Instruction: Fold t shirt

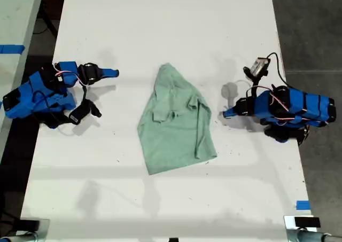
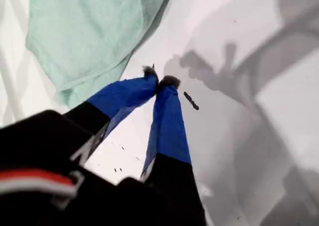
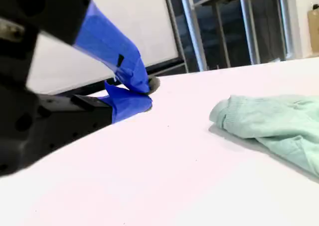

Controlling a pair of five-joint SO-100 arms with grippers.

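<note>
Both end effectors clenched empty — first [image 2: 158, 80], second [image 3: 142, 94] — flanking the t shirt [image 1: 176, 122] on the table [image 1: 160, 17].

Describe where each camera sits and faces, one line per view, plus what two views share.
Exterior view: overhead, looking straight down on the white table, the t shirt mid-table, a blue arm at each side.
First wrist view: on the arm at the exterior view's right, looking down past the first hand at the shirt's edge.
Second wrist view: low over the table, looking level past the second hand toward the shirt's end.
Shared: all three show the t shirt.
</note>
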